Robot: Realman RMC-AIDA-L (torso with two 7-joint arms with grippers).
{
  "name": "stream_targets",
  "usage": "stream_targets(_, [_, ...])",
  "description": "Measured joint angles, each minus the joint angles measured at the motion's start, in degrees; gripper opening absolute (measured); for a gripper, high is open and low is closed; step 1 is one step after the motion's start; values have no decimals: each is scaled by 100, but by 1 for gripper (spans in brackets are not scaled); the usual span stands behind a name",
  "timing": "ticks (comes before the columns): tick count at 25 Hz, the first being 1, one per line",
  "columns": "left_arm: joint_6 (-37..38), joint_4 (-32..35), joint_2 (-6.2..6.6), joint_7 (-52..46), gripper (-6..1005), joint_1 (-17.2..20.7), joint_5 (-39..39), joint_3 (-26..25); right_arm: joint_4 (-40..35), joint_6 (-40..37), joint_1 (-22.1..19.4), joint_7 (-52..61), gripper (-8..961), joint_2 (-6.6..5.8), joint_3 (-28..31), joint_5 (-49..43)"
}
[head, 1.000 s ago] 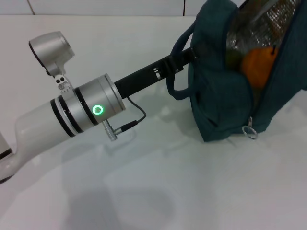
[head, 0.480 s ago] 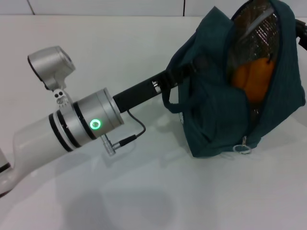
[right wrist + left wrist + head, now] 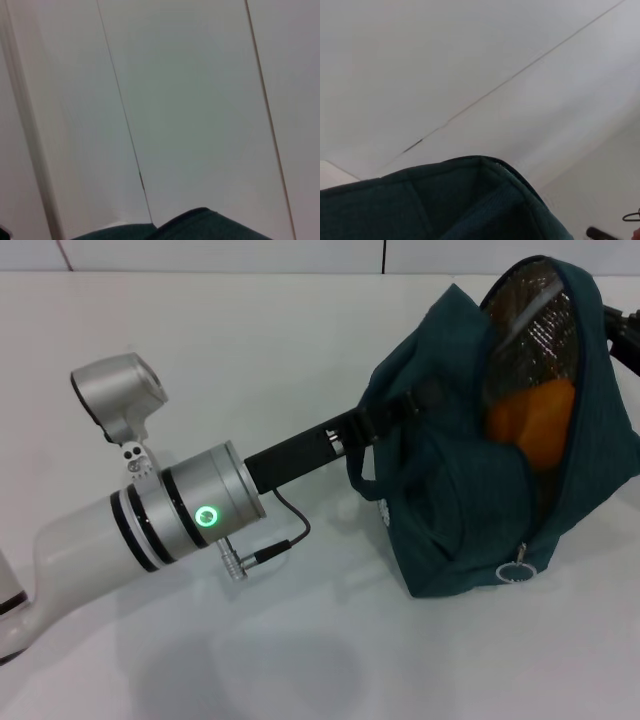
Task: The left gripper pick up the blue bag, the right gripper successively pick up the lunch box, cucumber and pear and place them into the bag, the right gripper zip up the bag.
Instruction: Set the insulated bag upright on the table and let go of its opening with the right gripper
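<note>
The blue bag (image 3: 460,470) is propped on the table (image 3: 300,350), clamped at its handle by the left end effector (image 3: 385,418). Zipper pull (image 3: 513,573) sits low front; right end effector's state can't be told.

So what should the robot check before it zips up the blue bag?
1. Left gripper holding the blue bag: it reaches into the bag's strap, but the fingers are hidden. Cannot tell.
2. Bag mouth open: ok, the silver lining shows.
3. Food inside: an orange thing sits in the bag. Cucumber and pear: cannot tell.
4. Zipper pull reachable: ok, the ring hangs free at the bag's lower end.
5. Right gripper ready: only a dark bit at the head view's right edge. Cannot tell.
</note>
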Motion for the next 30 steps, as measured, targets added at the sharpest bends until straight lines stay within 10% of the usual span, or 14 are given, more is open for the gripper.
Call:
stream_targets(24, [-187,-77,-4,95,44,1,-209,37,19,118,145,3,95,57,-266,-73])
stream_targets(30, [-187,-139,-3,106,44,39,-275,21,10,19,102,13,337,11,-190,-10])
